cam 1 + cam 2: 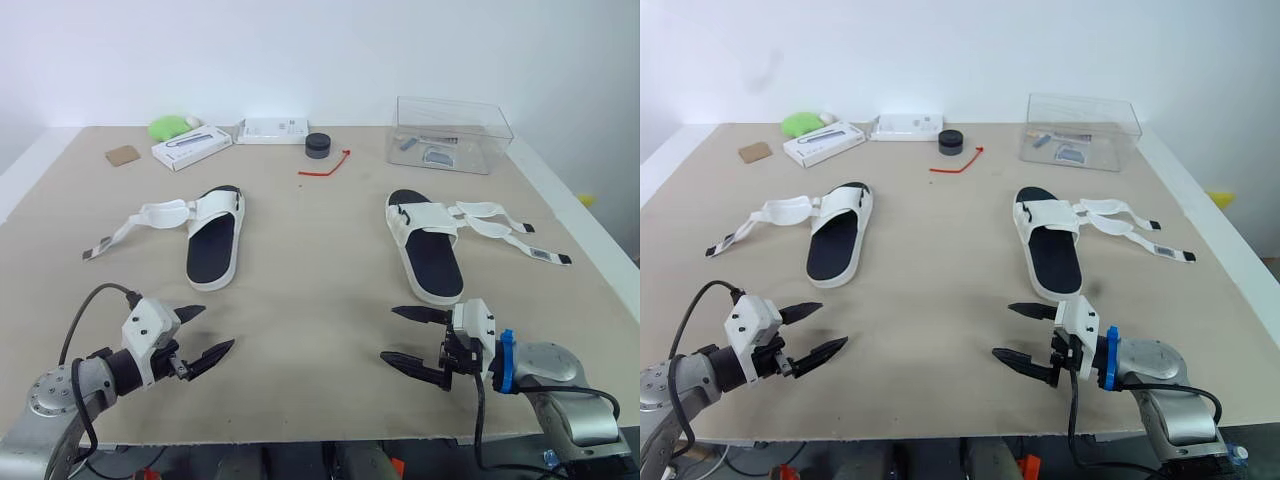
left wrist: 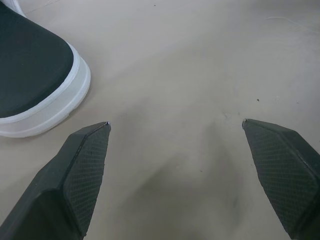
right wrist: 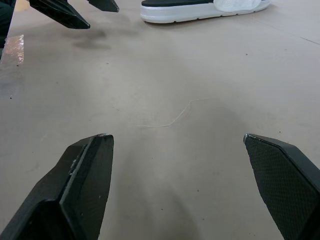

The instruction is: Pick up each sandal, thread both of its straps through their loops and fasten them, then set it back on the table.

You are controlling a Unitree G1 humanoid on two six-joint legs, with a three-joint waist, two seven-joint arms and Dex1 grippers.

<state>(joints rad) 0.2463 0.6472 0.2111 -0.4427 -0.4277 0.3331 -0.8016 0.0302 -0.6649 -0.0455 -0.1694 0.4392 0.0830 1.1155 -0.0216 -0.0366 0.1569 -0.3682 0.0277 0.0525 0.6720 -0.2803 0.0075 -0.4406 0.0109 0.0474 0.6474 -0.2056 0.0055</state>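
**Clerk:** Item 1, left sandal (image 1: 213,250)?

**Keeper:** It lies flat on the surface (image 1: 310,270) at 10 o'clock, black footbed up. Item 2, the right sandal (image 1: 428,255), lies at 2 o'clock. Both have unfastened straps (image 1: 150,215): the left pair trails toward 9 o'clock, the right pair toward 3.

**Clerk:** Handling?

**Keeper:** Judged light. The sole looks like firm foam that gives a little under pressure. The straps are thin and limp, so they will likely flop and twist when lifted. Nothing looks fragile or notably slippery.

**Clerk:** Where to take hold?

**Keeper:** Best across the sole's side edges near the heel (image 1: 203,278), or at the white band (image 1: 220,207), which leaves the strap tips free for threading.

**Clerk:** Tools?

**Keeper:** The left pincer (image 1: 216,328) is at 7 o'clock and the right pincer (image 1: 390,334) at 5 o'clock. Each has its fingers spread apart and holds nothing. Both are low over bare surface, short of the sandals.
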